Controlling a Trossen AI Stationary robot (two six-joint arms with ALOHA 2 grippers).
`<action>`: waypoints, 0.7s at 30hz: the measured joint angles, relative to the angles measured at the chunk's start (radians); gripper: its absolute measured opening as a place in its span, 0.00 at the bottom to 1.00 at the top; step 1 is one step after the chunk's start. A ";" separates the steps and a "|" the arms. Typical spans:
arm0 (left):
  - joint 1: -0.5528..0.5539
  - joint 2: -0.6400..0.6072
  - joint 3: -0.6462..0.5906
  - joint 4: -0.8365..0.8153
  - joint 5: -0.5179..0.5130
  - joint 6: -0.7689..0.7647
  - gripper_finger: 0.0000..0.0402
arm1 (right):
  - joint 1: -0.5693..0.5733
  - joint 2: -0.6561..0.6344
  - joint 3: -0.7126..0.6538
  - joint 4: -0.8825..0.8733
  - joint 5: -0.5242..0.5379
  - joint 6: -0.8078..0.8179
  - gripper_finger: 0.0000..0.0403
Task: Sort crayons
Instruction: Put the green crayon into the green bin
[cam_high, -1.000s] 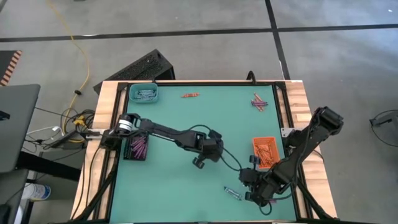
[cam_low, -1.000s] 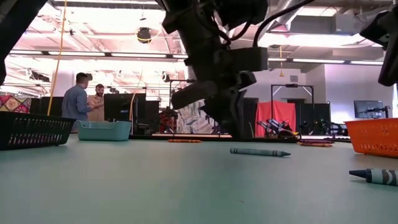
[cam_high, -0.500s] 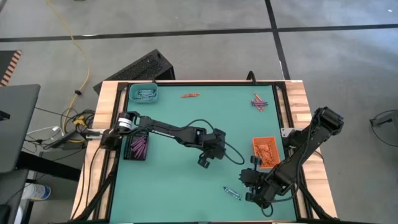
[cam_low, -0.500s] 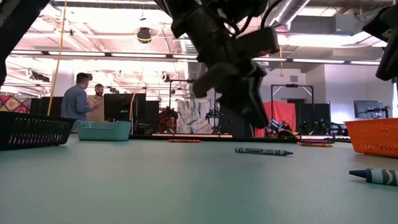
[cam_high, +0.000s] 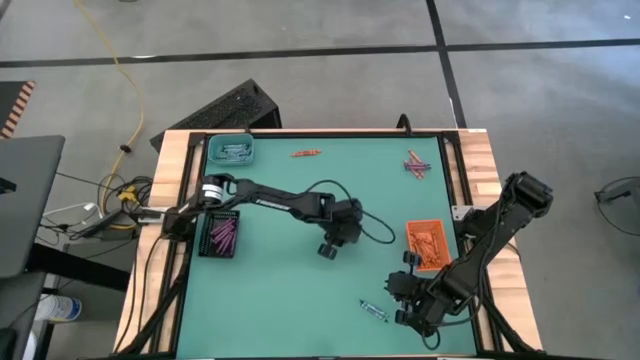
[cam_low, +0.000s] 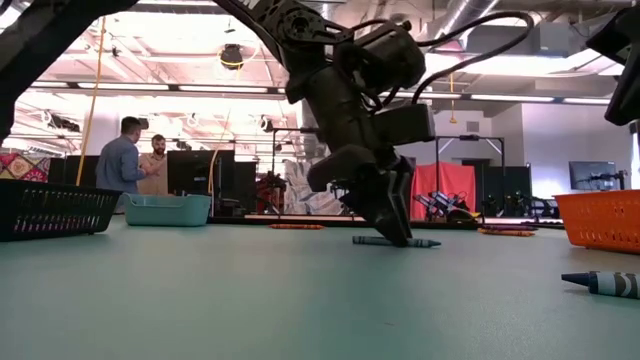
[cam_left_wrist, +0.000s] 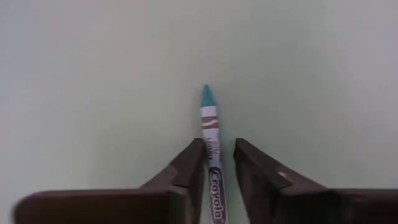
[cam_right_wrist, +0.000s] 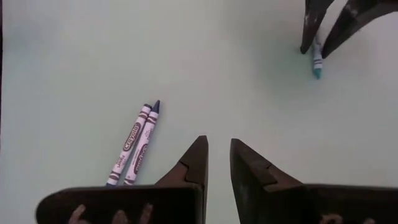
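Fingers of the left gripper (cam_left_wrist: 217, 163) have parted and now straddle a teal crayon (cam_left_wrist: 211, 134) lying mid-table, seemingly not yet pinched; right gripper (cam_right_wrist: 217, 163) waits, slightly ajar.

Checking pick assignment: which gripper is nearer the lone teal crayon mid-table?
Left. The left gripper straddles the teal crayon; the right gripper waits farther off, beside two other crayons.

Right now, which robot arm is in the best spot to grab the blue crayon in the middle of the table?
The left one. Its gripper is already down over that blue crayon, open fingers either side of it. The right gripper hangs further off, beside two other crayons near the table's front edge.
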 joint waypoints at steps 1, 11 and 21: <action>-0.001 0.000 0.000 -0.003 -0.001 0.006 0.15 | 0.000 0.000 0.000 0.000 0.002 0.000 0.16; -0.030 -0.006 0.000 -0.029 -0.068 0.055 0.01 | 0.000 0.000 0.000 0.000 0.018 0.000 0.16; -0.051 -0.075 -0.004 -0.219 -0.213 0.086 0.00 | 0.000 0.000 0.000 0.003 0.017 -0.002 0.16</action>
